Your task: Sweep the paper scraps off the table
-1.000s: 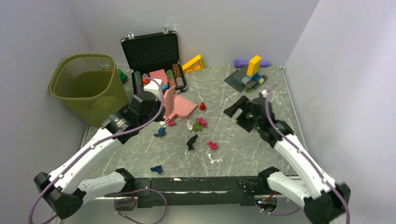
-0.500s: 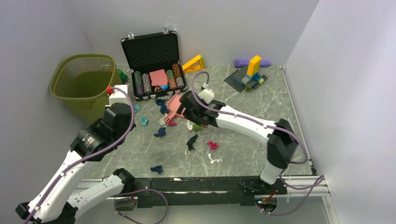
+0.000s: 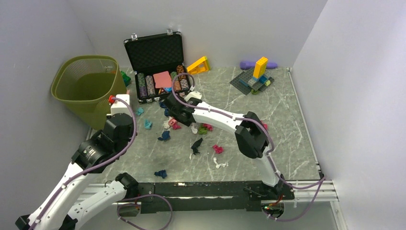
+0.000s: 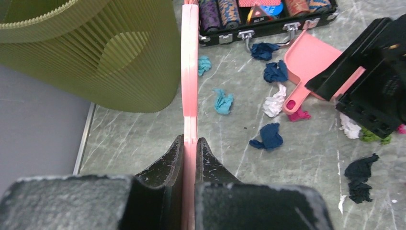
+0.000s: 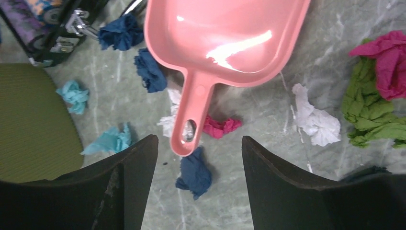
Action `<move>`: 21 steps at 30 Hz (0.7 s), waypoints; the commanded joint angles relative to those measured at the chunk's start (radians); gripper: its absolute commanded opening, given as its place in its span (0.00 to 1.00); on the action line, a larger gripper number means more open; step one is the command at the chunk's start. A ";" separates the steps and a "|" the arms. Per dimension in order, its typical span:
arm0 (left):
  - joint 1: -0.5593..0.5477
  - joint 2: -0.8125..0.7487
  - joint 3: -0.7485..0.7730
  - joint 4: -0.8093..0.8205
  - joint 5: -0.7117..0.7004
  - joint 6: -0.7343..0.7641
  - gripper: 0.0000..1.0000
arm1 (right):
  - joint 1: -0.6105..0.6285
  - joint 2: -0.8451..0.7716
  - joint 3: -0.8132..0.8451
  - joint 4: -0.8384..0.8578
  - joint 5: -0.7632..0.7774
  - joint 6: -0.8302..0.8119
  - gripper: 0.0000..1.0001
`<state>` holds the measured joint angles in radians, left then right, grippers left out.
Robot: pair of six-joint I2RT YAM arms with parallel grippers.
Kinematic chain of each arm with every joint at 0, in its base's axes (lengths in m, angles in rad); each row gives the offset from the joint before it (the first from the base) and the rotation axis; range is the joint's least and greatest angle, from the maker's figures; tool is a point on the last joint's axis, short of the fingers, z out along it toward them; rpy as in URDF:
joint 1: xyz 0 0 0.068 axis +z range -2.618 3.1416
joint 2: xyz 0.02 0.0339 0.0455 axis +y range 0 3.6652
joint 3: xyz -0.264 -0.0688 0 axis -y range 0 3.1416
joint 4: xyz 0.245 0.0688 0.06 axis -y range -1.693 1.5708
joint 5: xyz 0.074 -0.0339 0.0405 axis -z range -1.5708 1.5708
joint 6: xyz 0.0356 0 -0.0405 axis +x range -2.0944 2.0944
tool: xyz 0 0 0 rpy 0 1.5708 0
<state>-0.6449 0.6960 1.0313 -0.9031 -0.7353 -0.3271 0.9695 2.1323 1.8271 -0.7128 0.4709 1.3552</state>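
Paper scraps lie over the table (image 3: 282, 120): navy (image 3: 161, 173), black (image 3: 196, 145), pink (image 3: 218, 149), white (image 3: 220, 164) and teal (image 3: 148, 124). My left gripper (image 3: 117, 101) stands beside the bin and is shut on a thin pink flat tool (image 4: 190, 72), seen edge-on. My right gripper (image 5: 196, 148) is open above the handle of a pink dustpan (image 5: 225, 33), which lies flat on the table. Under and around it lie a navy scrap (image 5: 194, 172), a pink one (image 5: 220, 127), a white one (image 5: 316, 122) and a green one (image 5: 373, 110). In the top view the right gripper (image 3: 175, 112) hides most of the dustpan.
An olive mesh bin (image 3: 98, 108) stands at the far left. An open black case (image 3: 158, 52) with poker chips is at the back. A yellow wedge (image 3: 198, 64) and a toy brick model (image 3: 256, 76) sit at the back right. White walls close in the sides.
My right arm has swung from the right side across to the left and now hovers over the dustpan handle. My left arm has pulled back toward the bin with the pink tool.
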 commanded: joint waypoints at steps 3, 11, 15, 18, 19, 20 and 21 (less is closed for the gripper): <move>0.003 0.016 -0.001 0.096 0.124 0.043 0.00 | 0.001 -0.115 -0.097 0.055 0.040 -0.041 0.67; 0.008 0.127 0.050 0.147 0.371 -0.069 0.00 | 0.003 -0.576 -0.599 0.332 0.010 -0.287 0.70; 0.013 0.219 0.102 0.182 0.464 -0.262 0.00 | 0.041 -0.873 -0.909 0.584 -0.055 -0.499 0.76; 0.017 0.333 0.167 0.179 0.537 -0.415 0.00 | 0.098 -1.023 -1.025 0.694 -0.084 -0.695 0.74; 0.016 0.375 0.193 0.177 0.558 -0.457 0.00 | 0.122 -1.040 -1.023 0.675 -0.063 -0.737 0.73; 0.016 0.412 0.217 0.172 0.579 -0.493 0.00 | 0.149 -1.045 -1.009 0.648 -0.030 -0.785 0.73; 0.016 0.452 0.244 0.160 0.597 -0.531 0.00 | 0.179 -1.042 -0.990 0.624 0.028 -0.831 0.72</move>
<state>-0.6331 1.0397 1.1702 -0.7864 -0.2680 -0.6338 1.0679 1.1091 0.8158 -0.1978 0.4282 0.8040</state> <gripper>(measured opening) 0.098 0.735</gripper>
